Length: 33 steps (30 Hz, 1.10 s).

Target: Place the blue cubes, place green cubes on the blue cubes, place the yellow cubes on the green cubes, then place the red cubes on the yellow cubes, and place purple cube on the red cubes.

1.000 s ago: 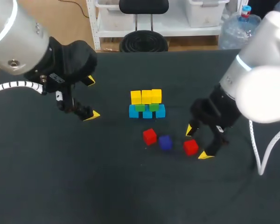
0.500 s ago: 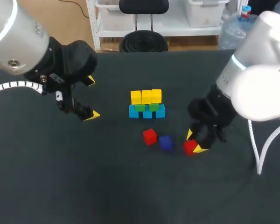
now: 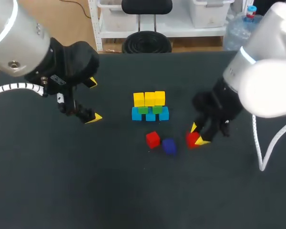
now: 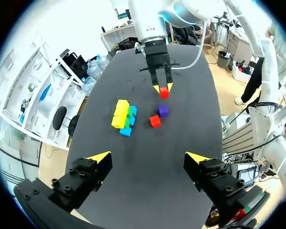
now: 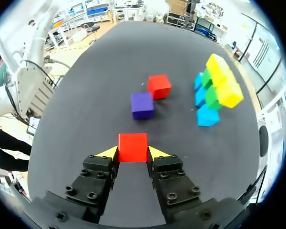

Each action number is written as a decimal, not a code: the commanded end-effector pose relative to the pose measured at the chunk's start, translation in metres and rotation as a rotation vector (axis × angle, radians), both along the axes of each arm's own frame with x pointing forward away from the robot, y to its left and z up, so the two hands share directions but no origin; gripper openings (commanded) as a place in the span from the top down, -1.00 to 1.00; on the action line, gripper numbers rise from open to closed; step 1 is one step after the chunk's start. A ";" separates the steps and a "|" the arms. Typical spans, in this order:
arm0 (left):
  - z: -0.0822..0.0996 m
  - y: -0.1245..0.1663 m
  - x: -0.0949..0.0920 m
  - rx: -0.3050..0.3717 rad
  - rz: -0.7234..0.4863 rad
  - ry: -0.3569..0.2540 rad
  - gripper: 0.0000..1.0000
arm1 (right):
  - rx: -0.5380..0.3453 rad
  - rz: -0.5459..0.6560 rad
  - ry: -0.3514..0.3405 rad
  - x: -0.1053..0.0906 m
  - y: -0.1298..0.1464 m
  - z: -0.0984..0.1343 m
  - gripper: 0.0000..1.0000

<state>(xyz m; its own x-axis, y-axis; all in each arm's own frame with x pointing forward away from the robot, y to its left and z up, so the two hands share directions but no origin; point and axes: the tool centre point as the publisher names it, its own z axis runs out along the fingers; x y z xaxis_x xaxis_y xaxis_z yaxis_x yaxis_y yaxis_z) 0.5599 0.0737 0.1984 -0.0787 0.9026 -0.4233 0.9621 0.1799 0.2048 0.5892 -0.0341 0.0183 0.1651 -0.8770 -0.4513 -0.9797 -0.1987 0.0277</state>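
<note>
The held red cube (image 5: 132, 147) sits between the right jaws, which pinch it from two opposite sides. The right fingertips (image 5: 108, 152) press against its flanks, and its top face is exposed. Its underside is clear of the desk (image 3: 86, 191). Ahead of the right jaws, near the held cube, lies the purple cube (image 3: 169, 146). The second red cube (image 3: 153, 140) lies just beside the purple cube, on the side toward the left arm (image 3: 47, 62); whether these two touch cannot be determined. All three cubes are on the robot's side of the stack. The stack consists of three blue cubes (image 3: 150, 115) in a row on the desk, two green cubes (image 3: 157, 109) resting on the blue row, and three yellow cubes (image 3: 149, 98) in a row on the green cubes. The right arm (image 3: 262, 81) enters from the right side, and its jaws are to the right of the stack, near it but not touching it. The left arm is over the left part of the desk, well apart from the stack. The left jaws are spread wide, with the left fingertips (image 4: 99, 156) above bare desk surface.
</note>
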 end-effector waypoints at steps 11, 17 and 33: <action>0.000 0.001 0.000 -0.001 -0.002 0.000 -1.00 | 0.043 -0.101 -0.072 0.027 0.011 0.057 1.00; 0.000 0.001 0.000 -0.001 -0.002 0.000 -1.00 | 0.053 -0.150 -0.107 0.055 0.028 0.070 1.00; 0.000 0.001 0.000 -0.001 -0.002 0.000 -1.00 | 0.014 -0.239 -0.155 0.105 0.057 0.089 1.00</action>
